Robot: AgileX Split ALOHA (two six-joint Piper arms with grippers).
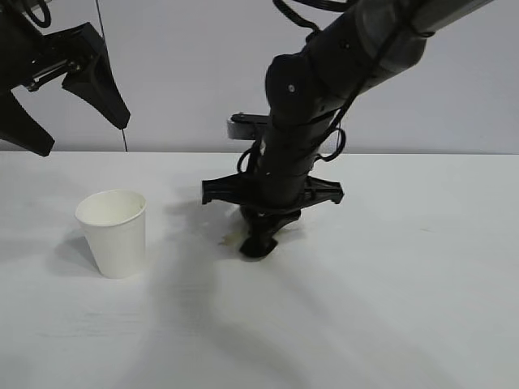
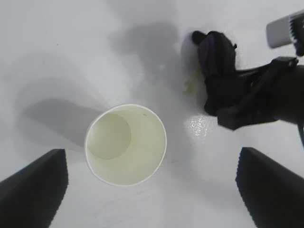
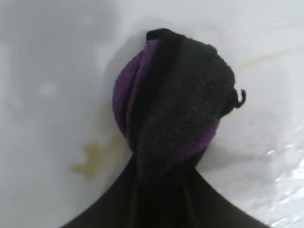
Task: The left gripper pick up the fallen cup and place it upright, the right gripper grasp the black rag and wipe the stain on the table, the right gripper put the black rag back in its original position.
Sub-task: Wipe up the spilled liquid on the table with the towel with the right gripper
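Observation:
The white paper cup [image 1: 113,232] stands upright on the white table [image 1: 389,308] at the left; the left wrist view looks down into it [image 2: 125,144]. My left gripper [image 1: 71,117] is open and empty, raised above and behind the cup. My right gripper [image 1: 261,235] slants down at the table's middle, shut on the black rag [image 3: 173,102], which presses on the table. The rag also shows in the left wrist view [image 2: 216,57]. The yellowish stain [image 3: 92,159] shows beside the rag, and faintly in the exterior view [image 1: 232,238].
A wet, shiny smear [image 2: 199,124] lies on the table near the rag. The table's right half and front hold nothing else in view.

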